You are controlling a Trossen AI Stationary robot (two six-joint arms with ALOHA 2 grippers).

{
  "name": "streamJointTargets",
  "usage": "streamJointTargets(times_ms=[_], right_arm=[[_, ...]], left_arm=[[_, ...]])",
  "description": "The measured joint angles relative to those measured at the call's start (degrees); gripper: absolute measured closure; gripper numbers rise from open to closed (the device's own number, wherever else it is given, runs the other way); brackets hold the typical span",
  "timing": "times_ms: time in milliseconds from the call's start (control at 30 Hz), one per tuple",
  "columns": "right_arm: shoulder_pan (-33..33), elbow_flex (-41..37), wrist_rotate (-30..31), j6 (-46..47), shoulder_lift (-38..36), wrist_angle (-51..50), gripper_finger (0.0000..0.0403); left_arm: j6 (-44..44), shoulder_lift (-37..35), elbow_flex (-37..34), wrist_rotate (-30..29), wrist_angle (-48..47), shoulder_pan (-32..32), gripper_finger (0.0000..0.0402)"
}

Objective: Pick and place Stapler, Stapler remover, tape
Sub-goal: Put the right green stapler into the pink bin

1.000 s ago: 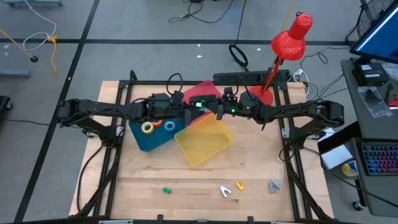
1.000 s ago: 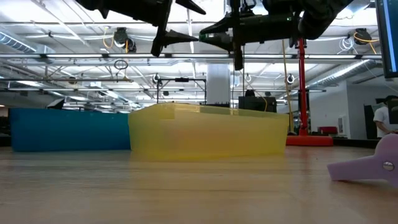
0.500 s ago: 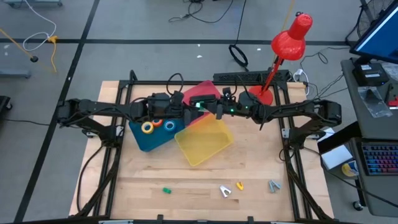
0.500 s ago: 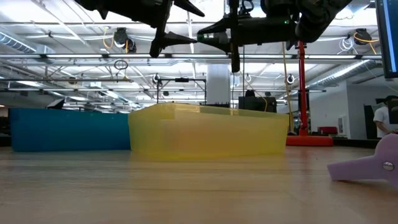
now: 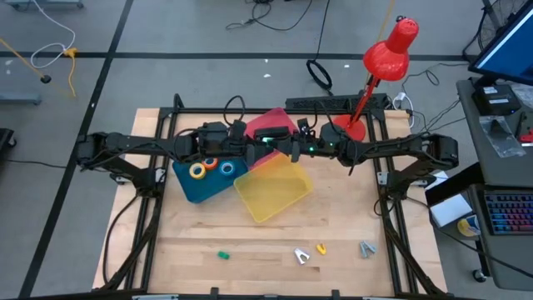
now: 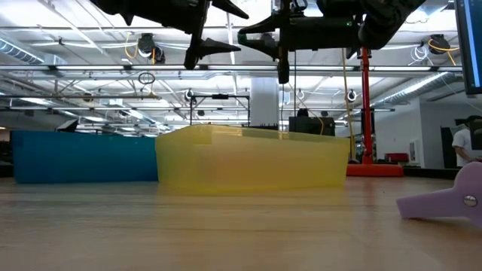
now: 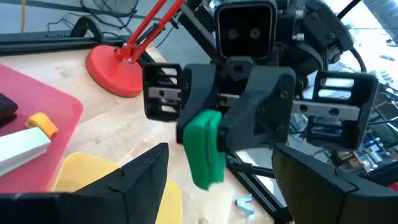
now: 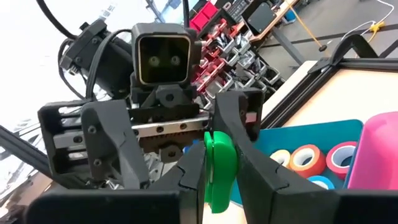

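A mid-air handover is judged to be in hand: above the pink tray (image 5: 275,122), a small green item (image 7: 205,155) is clamped in the right tool (image 5: 286,148), and the spread-open left tool (image 5: 251,152) must next be closed on it.

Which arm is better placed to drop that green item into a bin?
Right. The right gripper is already shut on the green item, mid-air above the pink bin and yellow bin; the left gripper faces it open, holding nothing.
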Motion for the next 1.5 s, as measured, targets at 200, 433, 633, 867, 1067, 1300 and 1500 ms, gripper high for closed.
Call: streamJointTargets(times_ms=[200, 433, 633, 867, 1067, 1300, 1500], right_arm=[[-0.02, 0.00, 0.07, 0.07, 0.00, 0.06, 0.0346], [-0.02, 0.00, 0.02, 0.52, 0.00, 0.09, 0.0346], [-0.02, 0.00, -0.10, 0.96, 0.00, 0.01, 0.0346], [-0.02, 0.00, -1.29, 1.57, 0.00, -0.48, 0.0346], [-0.02, 0.00, -1.42, 1.57, 0.00, -0.71, 0.0346], [-0.02, 0.00, -2.00, 1.41, -0.02, -0.53, 0.0346], [-0.20, -0.02, -2.82, 1.68, -0.11, -0.63, 0.0347]], left_arm=[[-0.09, 0.00, 0.00, 0.10, -0.14, 0.00, 0.0119], [-0.27, 0.98, 0.00, 1.03, 1.45, 0.00, 0.0119], [-0.81, 3.64, -0.04, 3.42, 4.41, 0.02, 0.0119], [-0.90, 4.43, 0.00, 5.94, 7.39, 0.82, 0.0119], [-0.87, 4.42, 0.00, 7.71, 7.23, 1.29, 0.0135], [-0.92, 4.42, -0.04, 8.27, 6.69, 1.49, 0.0224], [-1.05, 4.39, -0.11, 9.92, 6.76, 1.97, 0.0273]])
